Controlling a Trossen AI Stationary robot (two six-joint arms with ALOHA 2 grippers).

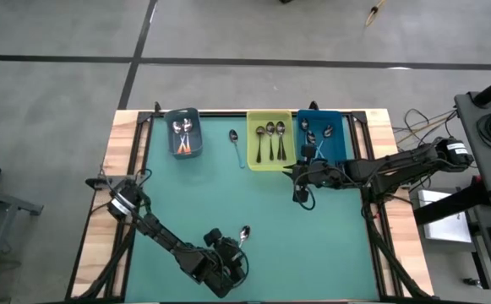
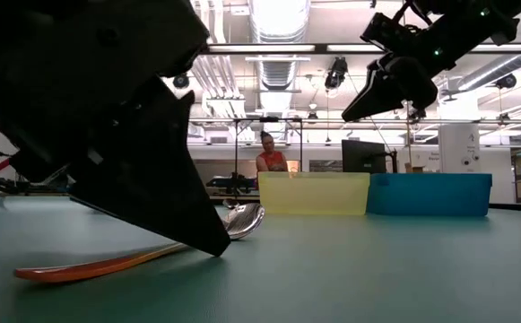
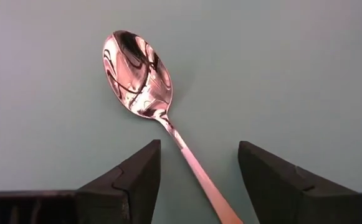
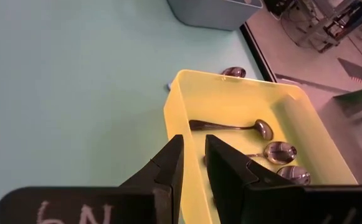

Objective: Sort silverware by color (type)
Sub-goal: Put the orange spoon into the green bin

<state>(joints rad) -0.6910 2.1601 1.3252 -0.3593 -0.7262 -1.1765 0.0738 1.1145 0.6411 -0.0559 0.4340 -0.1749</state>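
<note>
An orange-handled spoon (image 1: 244,232) lies flat on the green mat near the table's near edge, its shiny bowl (image 3: 137,74) pointing away from my left gripper. My left gripper (image 3: 199,149) is open and slants down low over it, one finger on either side of the thin handle (image 3: 199,171), without touching it. The low view shows the orange handle (image 2: 99,266) lying on the mat under the dark finger (image 2: 179,179). My right gripper (image 4: 194,149) hangs above the near edge of the yellow bin (image 4: 243,118), its fingers a narrow gap apart with nothing between them.
Three bins stand along the far edge: a grey-blue one (image 1: 183,133) with orange-handled spoons, the yellow one (image 1: 269,139) with dark-handled spoons, and a blue one (image 1: 321,135) with pale spoons. A loose pale-handled spoon (image 1: 236,145) lies between the grey-blue and yellow bins.
</note>
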